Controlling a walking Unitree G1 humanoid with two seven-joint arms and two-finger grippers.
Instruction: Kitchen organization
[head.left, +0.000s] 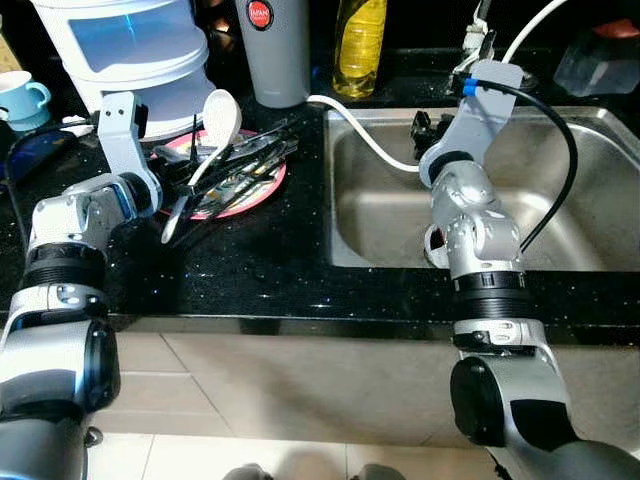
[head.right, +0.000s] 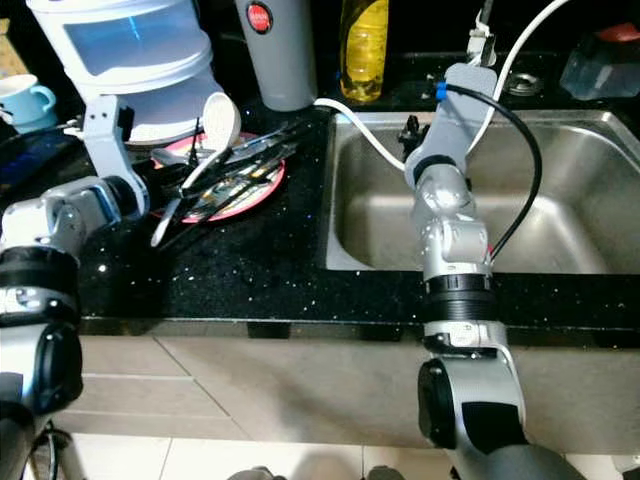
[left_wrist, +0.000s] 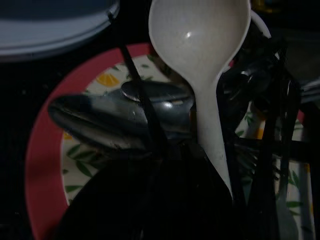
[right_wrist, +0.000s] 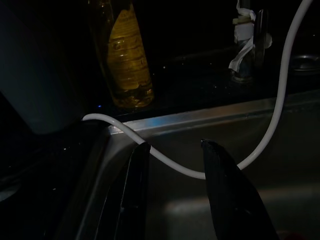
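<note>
Black speckled countertop (head.left: 250, 270) runs along the front, steel sink (head.left: 400, 215) set into it on the right. Left gripper (head.left: 180, 170) is at the near edge of one pink-rimmed plate (head.left: 262, 192) heaped with cutlery, and one white ladle (head.left: 218, 125) rises just beyond its jaws. Left wrist view adds what the head views hide: a steel spoon (left_wrist: 115, 117) lying across the plate's leaf pattern beside the ladle's handle; whether these jaws are spread or pinching, I cannot tell. Right gripper (right_wrist: 172, 192) hovers over the sink, jaws spread, holding nothing, one white hose (right_wrist: 270, 130) curving just past them. Beyond it, one yellow bottle (right_wrist: 127, 60), one grey flask (head.left: 272, 50), one white container (head.left: 130, 50), and one blue mug (head.left: 22, 98).
</note>
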